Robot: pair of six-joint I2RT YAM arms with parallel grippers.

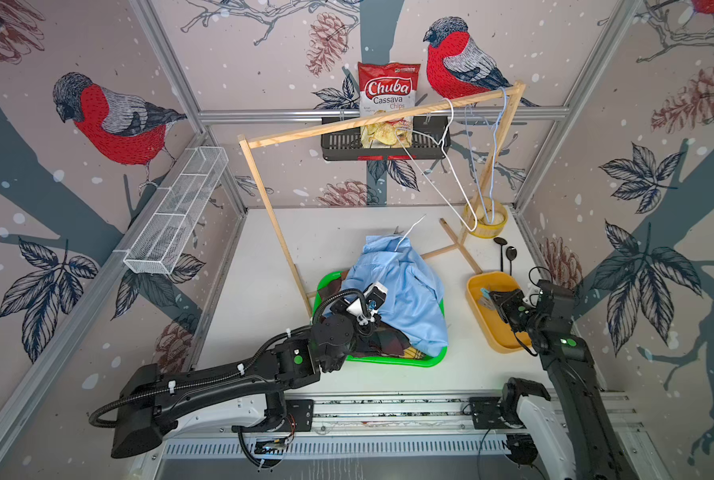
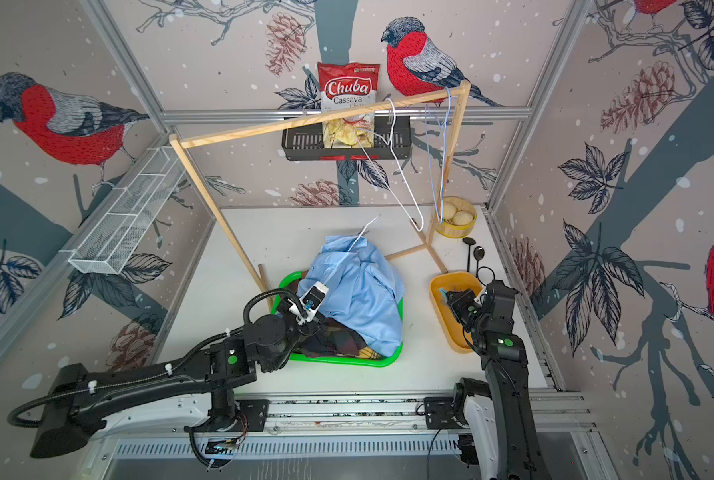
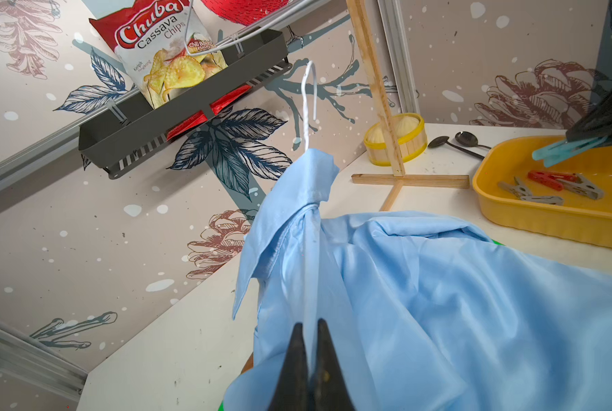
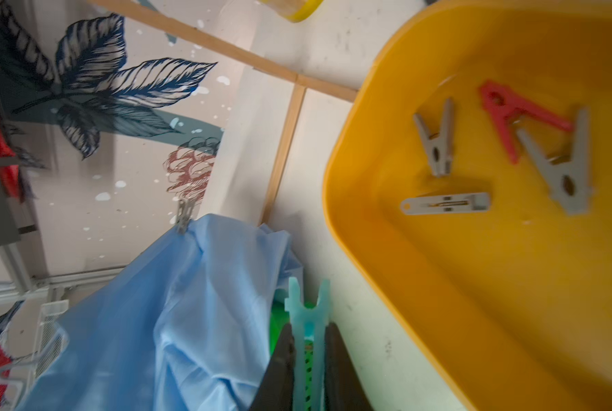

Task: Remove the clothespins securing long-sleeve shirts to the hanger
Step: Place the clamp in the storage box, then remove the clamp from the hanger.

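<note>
Shirts [image 1: 382, 343] lie heaped in a green basket [image 1: 388, 360], light blue shirt [image 1: 409, 291] topmost, pinched by the clenched left gripper [image 3: 310, 331]. Right gripper [image 4: 308, 338] grasps a teal clothespin [image 4: 306, 309] near the yellow tray [image 4: 440, 284]; a grey clothespin [image 4: 183, 215] clips the shirt.

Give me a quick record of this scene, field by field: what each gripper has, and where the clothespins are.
left gripper: shut on the light blue shirt along its white hanger
right gripper: shut on the teal clothespin by the yellow tray
in tray: red clothespin, three grey clothespins
clipped to shirt: one grey clothespin
green basket: holds the blue shirt over plaid shirts
</note>
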